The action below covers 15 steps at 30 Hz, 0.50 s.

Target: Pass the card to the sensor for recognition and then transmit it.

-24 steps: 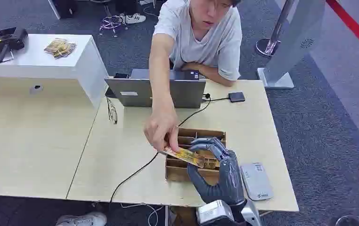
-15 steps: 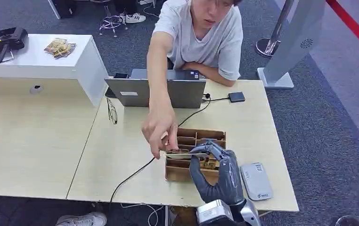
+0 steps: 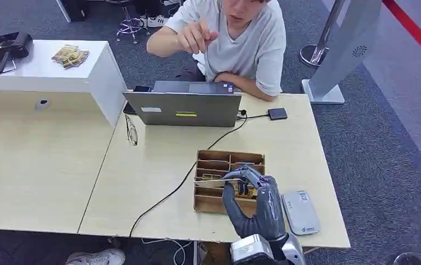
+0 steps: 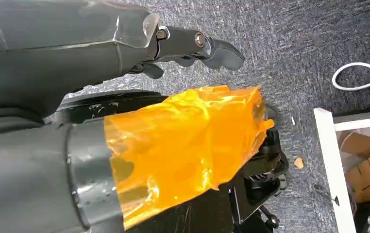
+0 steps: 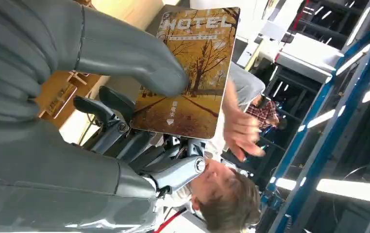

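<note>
My right hand [image 3: 255, 204] is raised over the front of a wooden divided box [image 3: 208, 208] and pinches a hotel key card [image 3: 216, 180], which lies nearly level and edge-on, pointing to my left. In the right wrist view the card [image 5: 193, 73] shows an autumn tree picture, with the thumb [image 5: 125, 53] pressed on its face. A grey card sensor [image 3: 301, 212] lies flat on the table just right of that hand. My left hand [image 4: 125, 43] hangs beside my body over the carpet, fingers apart and holding nothing.
A person [image 3: 241, 38] sits behind the table with one hand raised near the face. A laptop [image 3: 183, 107] stands at the far edge, its black cable [image 3: 164, 201] crossing the table. A small black device [image 3: 277, 114] and glasses [image 3: 131, 132] lie nearby.
The person let go of the card and drew the hand back up toward the face. The card stays in my right hand, turned from tilted to nearly level.
</note>
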Each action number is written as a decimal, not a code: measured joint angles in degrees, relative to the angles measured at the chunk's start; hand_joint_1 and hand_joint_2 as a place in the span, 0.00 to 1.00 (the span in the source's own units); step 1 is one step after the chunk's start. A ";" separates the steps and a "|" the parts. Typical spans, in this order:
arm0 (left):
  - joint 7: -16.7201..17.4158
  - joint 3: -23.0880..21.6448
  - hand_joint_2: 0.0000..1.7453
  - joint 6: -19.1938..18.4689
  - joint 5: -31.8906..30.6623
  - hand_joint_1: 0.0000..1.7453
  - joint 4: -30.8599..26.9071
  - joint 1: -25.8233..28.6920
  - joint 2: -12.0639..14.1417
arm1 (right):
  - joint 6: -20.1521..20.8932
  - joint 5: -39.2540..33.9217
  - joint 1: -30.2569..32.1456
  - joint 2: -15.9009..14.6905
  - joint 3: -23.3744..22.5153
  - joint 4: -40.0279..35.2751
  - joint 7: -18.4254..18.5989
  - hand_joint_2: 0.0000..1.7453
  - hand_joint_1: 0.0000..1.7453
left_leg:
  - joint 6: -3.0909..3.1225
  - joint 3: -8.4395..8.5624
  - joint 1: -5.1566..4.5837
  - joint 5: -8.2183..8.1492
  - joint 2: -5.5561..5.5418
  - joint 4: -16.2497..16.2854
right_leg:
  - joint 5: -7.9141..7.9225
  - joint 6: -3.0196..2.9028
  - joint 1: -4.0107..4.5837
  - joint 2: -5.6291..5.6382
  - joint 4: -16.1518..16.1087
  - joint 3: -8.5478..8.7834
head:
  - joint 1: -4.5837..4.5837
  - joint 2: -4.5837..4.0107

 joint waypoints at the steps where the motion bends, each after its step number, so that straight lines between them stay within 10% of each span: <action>1: 0.00 0.00 0.00 0.00 0.00 0.00 0.00 0.00 0.00 | 0.02 0.00 0.00 0.00 0.00 0.00 0.02 1.00 1.00 | 0.00 0.00 0.00 0.00 0.00 0.00 | 0.00 0.00 0.00 0.00 0.00 0.00 | 0.00 0.00; 15: 0.00 0.00 0.00 0.00 0.02 0.00 0.00 0.00 0.00 | 0.53 -0.15 0.01 0.00 0.00 0.35 0.37 1.00 1.00 | 0.00 0.00 0.00 0.00 0.00 0.00 | 0.00 0.00 0.00 0.00 0.00 0.00 | 0.00 0.00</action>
